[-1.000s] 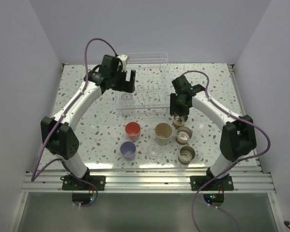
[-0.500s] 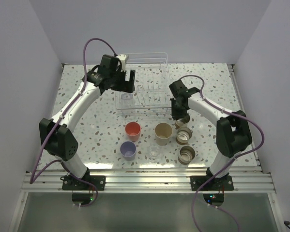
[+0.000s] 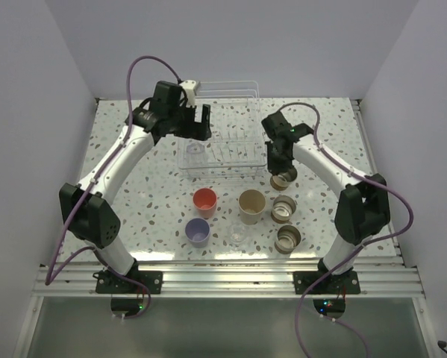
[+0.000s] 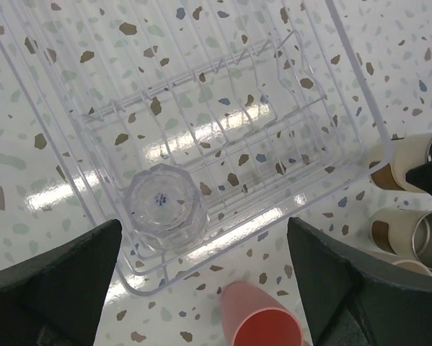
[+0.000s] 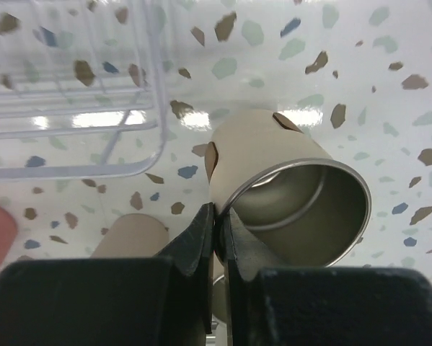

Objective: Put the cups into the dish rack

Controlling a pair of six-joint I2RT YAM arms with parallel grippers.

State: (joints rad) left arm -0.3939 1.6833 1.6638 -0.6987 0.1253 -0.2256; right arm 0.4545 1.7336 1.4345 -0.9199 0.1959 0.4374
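The dish rack [image 3: 184, 168] stands at the table's far middle, with one clear glass [image 3: 196, 149] upside down in its near left corner. My left gripper [image 3: 197, 125] hovers open and empty above that corner; in the left wrist view its jaws stand wide apart over the glass [image 4: 163, 207] and the coral-red cup [image 4: 262, 324]. My right gripper [image 3: 277, 158] is shut on the rim of a tan cup [image 3: 283, 179], held tilted just off the rack's near right corner. The right wrist view shows my right gripper [image 5: 217, 216] pinching the wall of that tan cup [image 5: 302, 194].
On the table near the arms stand the coral-red cup [image 3: 205, 200], the lavender cup [image 3: 198, 232], the larger beige cup [image 3: 251, 204], a clear glass [image 3: 238, 236] and two tan cups [image 3: 283, 210] [image 3: 289, 238]. Walls close in the table on three sides.
My right gripper has closed on the tan cup beside the rack. My left gripper has moved slightly toward the far side.
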